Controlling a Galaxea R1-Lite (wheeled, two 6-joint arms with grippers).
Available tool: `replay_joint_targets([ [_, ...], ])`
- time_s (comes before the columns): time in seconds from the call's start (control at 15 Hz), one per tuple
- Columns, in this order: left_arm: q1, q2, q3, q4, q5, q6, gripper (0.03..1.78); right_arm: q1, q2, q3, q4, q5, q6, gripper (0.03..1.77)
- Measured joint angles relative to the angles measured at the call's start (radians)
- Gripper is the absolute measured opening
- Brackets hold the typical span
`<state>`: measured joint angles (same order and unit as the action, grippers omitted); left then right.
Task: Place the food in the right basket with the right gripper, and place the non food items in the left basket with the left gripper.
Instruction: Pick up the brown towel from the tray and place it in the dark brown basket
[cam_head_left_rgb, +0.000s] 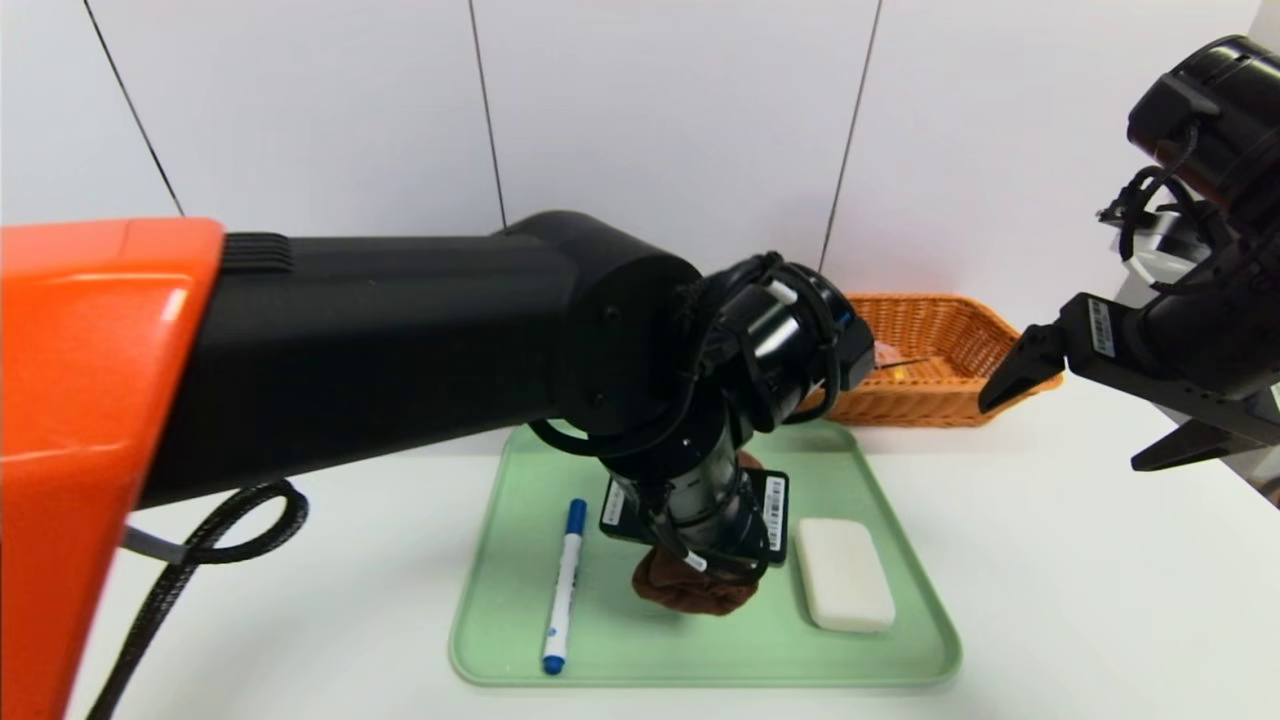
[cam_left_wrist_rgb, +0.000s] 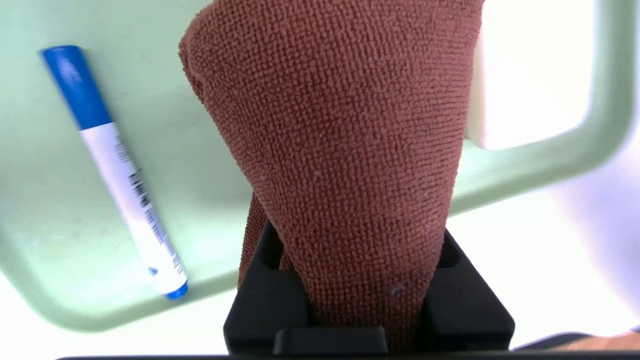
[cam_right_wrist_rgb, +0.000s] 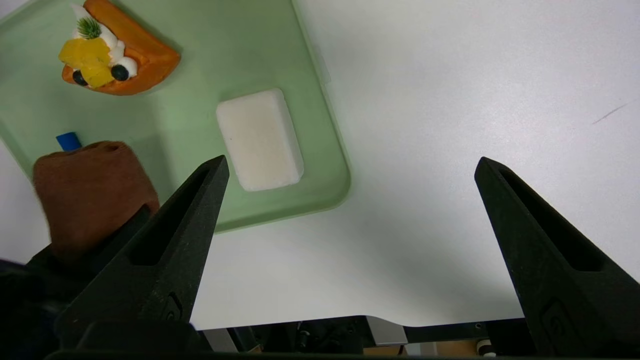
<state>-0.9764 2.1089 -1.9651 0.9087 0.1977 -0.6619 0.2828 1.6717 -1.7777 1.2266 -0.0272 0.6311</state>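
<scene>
Right up close in my left wrist view, I see the brown towel (cam_left_wrist_rgb: 340, 150), and my left gripper (cam_left_wrist_rgb: 367, 320) has its jaws clamped on it. From the head view I see the towel (cam_head_left_rgb: 690, 590) hanging over the middle of the green tray (cam_head_left_rgb: 900, 650), under my left gripper (cam_head_left_rgb: 700, 570). I cannot tell if it still touches the tray. Left of the towel on the tray lies the white marker (cam_head_left_rgb: 563, 585) with its blue cap. On the other side of the towel, also on the tray, sits the white bar (cam_head_left_rgb: 845, 573). My right wrist view shows the orange tart (cam_right_wrist_rgb: 117, 50) on the tray too, past the bar. Behind the tray's far right corner stands the orange basket (cam_head_left_rgb: 930, 370) with something small inside. My right gripper (cam_head_left_rgb: 1090, 420) hangs up high to the right of the tray, near the basket, with its jaws wide apart and nothing in them.
</scene>
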Motion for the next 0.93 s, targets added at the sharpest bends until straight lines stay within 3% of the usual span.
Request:
replay_joint_targets([
  [0.2,0.018,-0.095,0.000,0.000,0.000,0.040,0.48,0.001,-0.011,0.001,0.000,0.000,0.003,1.70],
  [0.33,0.082,-0.161,-0.001,-0.006,0.001,0.107,0.48,0.008,-0.018,0.005,0.000,0.000,0.006,1.70],
  [0.67,0.346,-0.245,-0.001,-0.108,0.001,0.255,0.48,0.024,-0.034,0.010,-0.015,-0.003,-0.005,1.70],
  [0.93,0.535,-0.210,0.000,-0.236,0.000,0.323,0.48,0.028,-0.073,0.009,-0.111,0.006,-0.022,1.70],
])
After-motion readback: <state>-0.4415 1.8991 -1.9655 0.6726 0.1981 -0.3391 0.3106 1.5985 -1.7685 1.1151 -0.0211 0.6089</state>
